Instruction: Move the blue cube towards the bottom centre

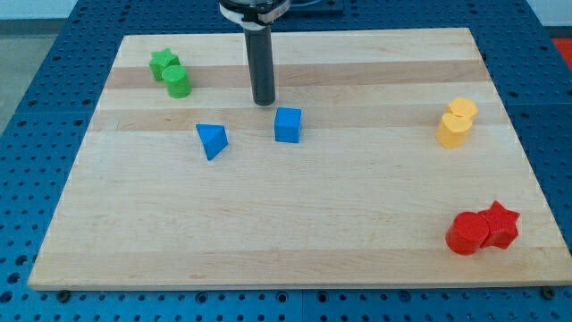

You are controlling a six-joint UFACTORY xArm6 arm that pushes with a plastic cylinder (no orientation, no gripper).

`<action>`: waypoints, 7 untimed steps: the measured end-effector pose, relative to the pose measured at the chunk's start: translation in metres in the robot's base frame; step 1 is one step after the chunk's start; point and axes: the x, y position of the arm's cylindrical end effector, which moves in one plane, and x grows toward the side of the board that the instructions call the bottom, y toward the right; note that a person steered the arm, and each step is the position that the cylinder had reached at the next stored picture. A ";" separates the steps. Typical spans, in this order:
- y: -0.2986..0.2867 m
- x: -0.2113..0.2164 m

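Observation:
The blue cube (288,125) sits on the wooden board (295,224), a little above and left of the board's middle. My tip (263,102) is the lower end of a dark rod that comes down from the view's top. It stands just above and to the left of the blue cube, with a small gap between them. A blue triangular block (212,140) lies to the left of the cube.
A green star block (162,62) and a green cylinder (177,81) sit at the top left. Two yellow blocks (457,122) sit at the right. A red cylinder (466,233) and a red star block (500,224) sit at the bottom right.

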 end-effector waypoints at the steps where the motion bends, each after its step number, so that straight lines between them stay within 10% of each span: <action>1: 0.038 -0.002; 6: -0.007 0.059; 7: -0.005 -0.006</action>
